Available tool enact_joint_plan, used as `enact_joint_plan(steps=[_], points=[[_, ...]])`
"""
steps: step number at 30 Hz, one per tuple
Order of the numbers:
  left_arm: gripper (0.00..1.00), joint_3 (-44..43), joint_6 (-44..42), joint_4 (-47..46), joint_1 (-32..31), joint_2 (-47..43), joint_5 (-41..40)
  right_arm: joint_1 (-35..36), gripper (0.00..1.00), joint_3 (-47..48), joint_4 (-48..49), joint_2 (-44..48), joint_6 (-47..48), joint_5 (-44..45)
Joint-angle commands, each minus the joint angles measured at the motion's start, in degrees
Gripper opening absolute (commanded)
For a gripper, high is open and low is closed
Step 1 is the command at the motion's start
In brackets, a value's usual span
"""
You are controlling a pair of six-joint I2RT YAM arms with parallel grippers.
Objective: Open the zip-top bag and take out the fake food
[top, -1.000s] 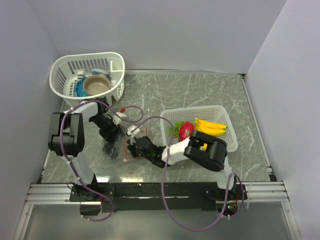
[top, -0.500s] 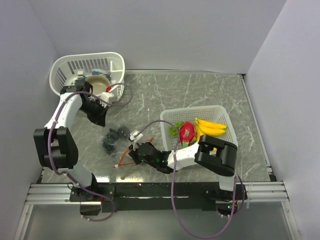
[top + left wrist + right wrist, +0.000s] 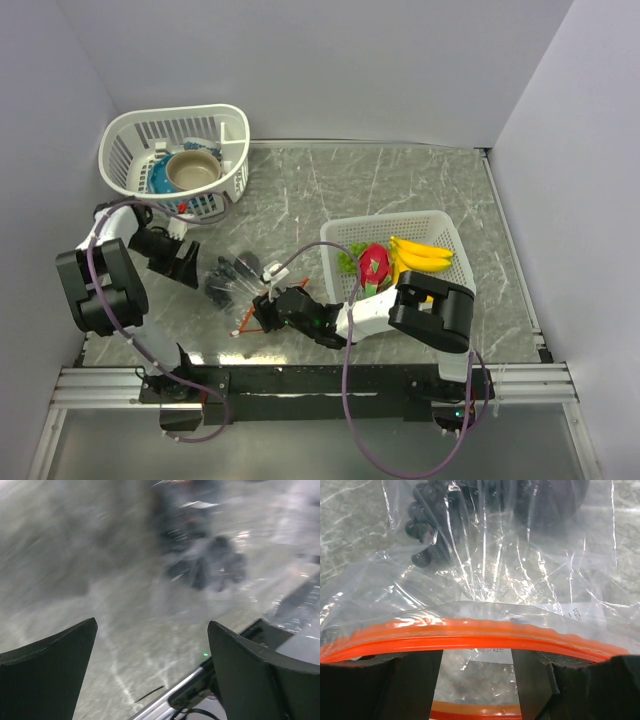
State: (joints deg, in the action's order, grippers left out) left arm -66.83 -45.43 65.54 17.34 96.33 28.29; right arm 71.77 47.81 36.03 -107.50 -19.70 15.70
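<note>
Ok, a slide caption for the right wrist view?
The orange zip strip of the zip-top bag arcs across the right pincer, a dark grape-like cluster showing through the plastic.

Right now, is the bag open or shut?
Open. On the bag, the two orange strips sit apart, right wrist view.

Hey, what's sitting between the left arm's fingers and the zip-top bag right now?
Nothing: only bare marble table separates the open left fingers from the zip-top bag, as the top external and left wrist views show.
</note>
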Motion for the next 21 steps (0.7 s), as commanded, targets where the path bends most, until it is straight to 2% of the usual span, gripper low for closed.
enact_joint_plan(steps=[1, 10, 19, 21], points=[[0.99, 1.51, -3.35, -3.21, 1.82, -0.45, -1.05, 0.39, 0.62, -0.35, 2.90, 0.54, -0.25, 1.79], [0.99, 0.03, -5.10, -2.61, -0.29, 2.45, 10.71, 0.22, 0.62, 0.97, 2.47, -0.69, -0.51, 0.29], [0.99, -0.24, -8.71, -4.80, -0.82, 6.23, 14.42, 0.39, 0.60, 0.35, 2.46, -0.87, -0.95, -0.15], [0.92, 1.25, -8.89, -6.20, -0.73, 6.41, 13.37, 0.30, 0.60, -0.35, 2.55, -0.43, -1.04, -0.06]])
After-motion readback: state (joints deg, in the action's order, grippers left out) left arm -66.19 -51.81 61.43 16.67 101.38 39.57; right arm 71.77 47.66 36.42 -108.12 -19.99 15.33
